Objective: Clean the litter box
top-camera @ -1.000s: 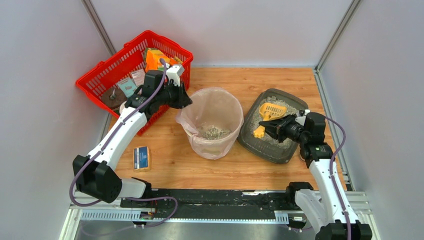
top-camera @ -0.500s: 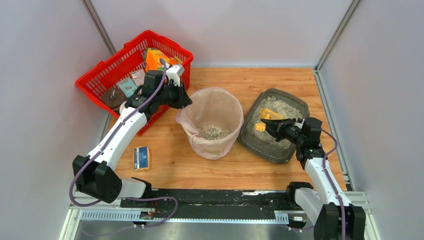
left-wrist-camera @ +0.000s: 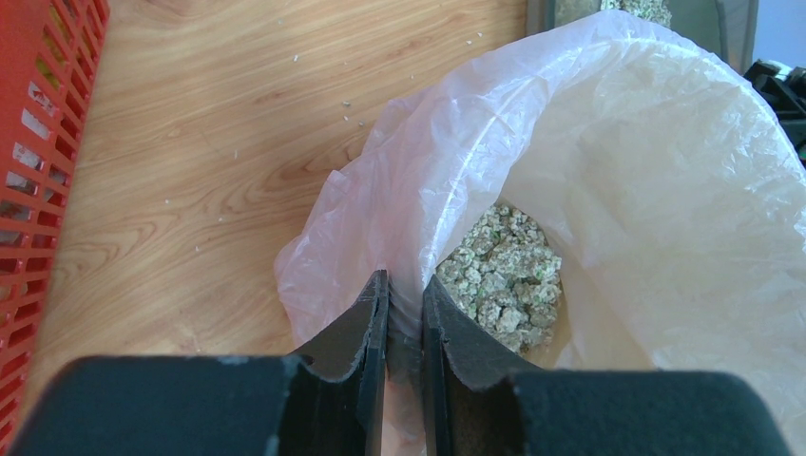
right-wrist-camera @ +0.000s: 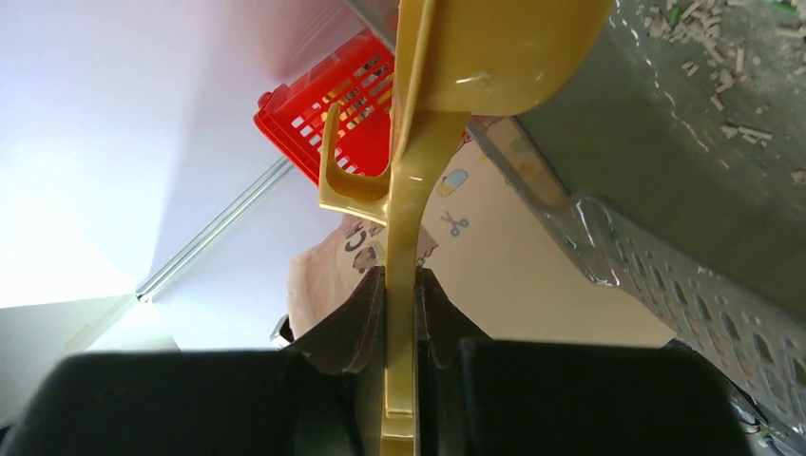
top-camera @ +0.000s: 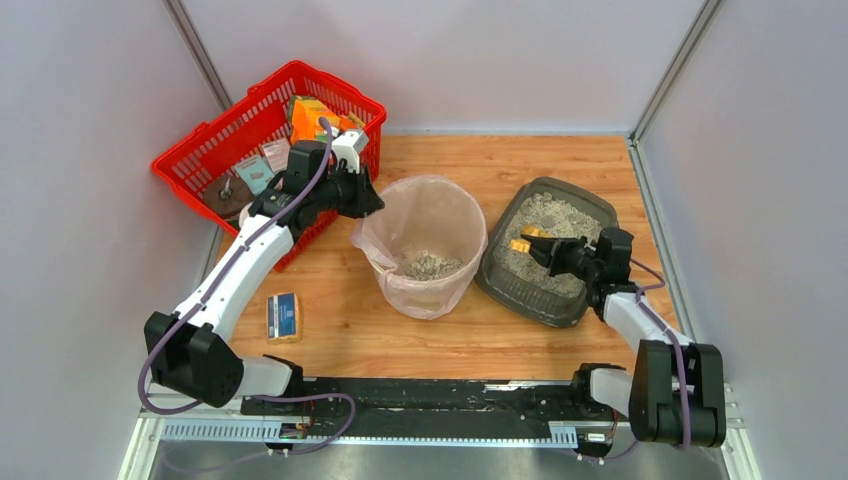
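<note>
The litter box (top-camera: 521, 296) is a dark grey tray of pale gravelly litter (top-camera: 562, 214) at the right of the table. My right gripper (top-camera: 548, 250) hangs low over the tray's left half, shut on the handle of a yellow scoop (top-camera: 522, 243). In the right wrist view the handle (right-wrist-camera: 411, 228) runs up from my right gripper (right-wrist-camera: 402, 275) beside the tray's wall (right-wrist-camera: 665, 199). My left gripper (top-camera: 368, 205) is shut on the rim of the clear bag (left-wrist-camera: 618, 180) that lines the round bin (top-camera: 425, 245). Litter clumps (left-wrist-camera: 499, 271) lie in the bin.
A red mesh basket (top-camera: 205, 150) with several items stands at the back left, behind the left arm. A small blue box (top-camera: 283, 315) lies on the wood to the left of the bin, towards the front. Grey walls close in the table on both sides.
My right arm has folded down and back, bringing the scoop lower, still over the tray's left side. The left arm has stayed still on the bag rim.
</note>
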`<state>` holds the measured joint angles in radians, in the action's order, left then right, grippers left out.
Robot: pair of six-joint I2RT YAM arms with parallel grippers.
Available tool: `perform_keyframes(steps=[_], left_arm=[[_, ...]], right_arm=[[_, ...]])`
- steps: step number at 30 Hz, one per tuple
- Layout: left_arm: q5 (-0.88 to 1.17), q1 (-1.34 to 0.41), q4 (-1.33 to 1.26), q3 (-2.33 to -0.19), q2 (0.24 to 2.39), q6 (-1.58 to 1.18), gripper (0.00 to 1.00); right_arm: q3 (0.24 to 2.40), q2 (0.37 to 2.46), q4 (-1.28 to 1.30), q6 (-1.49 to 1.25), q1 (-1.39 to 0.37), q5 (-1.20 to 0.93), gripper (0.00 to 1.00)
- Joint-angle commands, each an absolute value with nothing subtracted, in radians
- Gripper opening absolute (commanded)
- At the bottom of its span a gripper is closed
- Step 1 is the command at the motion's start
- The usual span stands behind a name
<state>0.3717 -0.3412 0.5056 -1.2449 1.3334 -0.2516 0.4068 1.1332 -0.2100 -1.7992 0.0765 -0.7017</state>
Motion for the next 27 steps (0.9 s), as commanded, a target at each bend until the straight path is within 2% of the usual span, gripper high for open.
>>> perform_keyframes(steps=[1,5,16,18,23,27], left_arm=[[0.445,-0.364,0.531,-1.270,1.299,-0.262,0.00],[0.437,-0.364,0.531,-1.270,1.296,-0.259,0.00],[0.425,-0.364,0.534,-1.272,1.290,-0.252,0.00],[0.422,-0.364,0.535,-1.272,1.290,-0.250,0.00],[0.428,-0.364,0.534,-1.272,1.287,-0.253,0.00],[0.428,-0.364,0.534,-1.272,1.287,-0.253,0.00]], right_arm=[[0.457,1.227,-0.327,-1.818,0.098,-0.712,0.00],[0.497,1.299,-0.371,-1.816,0.106,-0.758,0.00],[0.519,1.344,-0.301,-1.805,0.118,-0.713,0.00],[0.520,1.312,-0.288,-1.812,0.118,-0.718,0.00],[0.558,1.227,-0.060,-1.755,0.120,-0.663,0.00],[0.548,1.194,-0.072,-1.802,0.118,-0.678,0.00]])
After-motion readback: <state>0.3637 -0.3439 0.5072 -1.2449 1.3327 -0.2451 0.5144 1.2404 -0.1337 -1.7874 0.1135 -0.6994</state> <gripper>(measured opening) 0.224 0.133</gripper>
